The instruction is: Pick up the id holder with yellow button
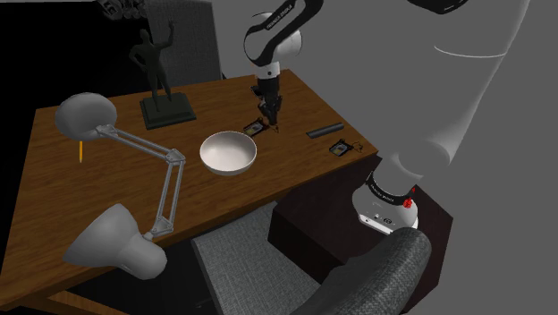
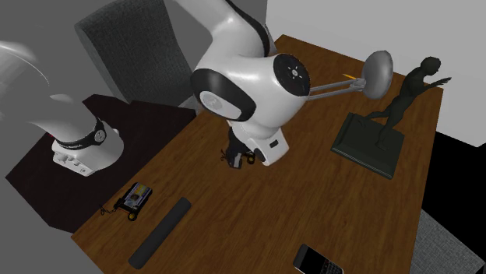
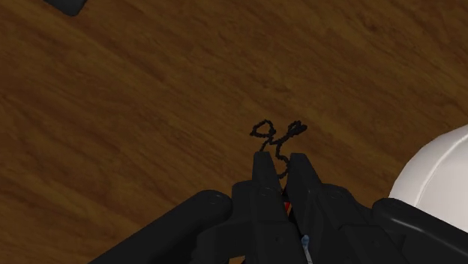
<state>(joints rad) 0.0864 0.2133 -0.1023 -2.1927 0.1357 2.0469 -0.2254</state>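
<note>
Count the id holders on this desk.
2. One id holder is clasped in the gripper, beside the white bowl; the other id holder lies beside the dark bar. The arm may hide more.

Bowl [image 1: 228,152] on desk [image 1: 54,179], id holder [image 1: 252,131] just beside it; statue [image 1: 159,70] well apart

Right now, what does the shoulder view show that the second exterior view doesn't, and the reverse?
Shoulder view's own: the white bowl near the tool. Second exterior view's own: a black phone. Shared: the tool shut on an id holder, a second id holder near the stand, the black bar, the dark statue, the grey desk lamp.
</note>
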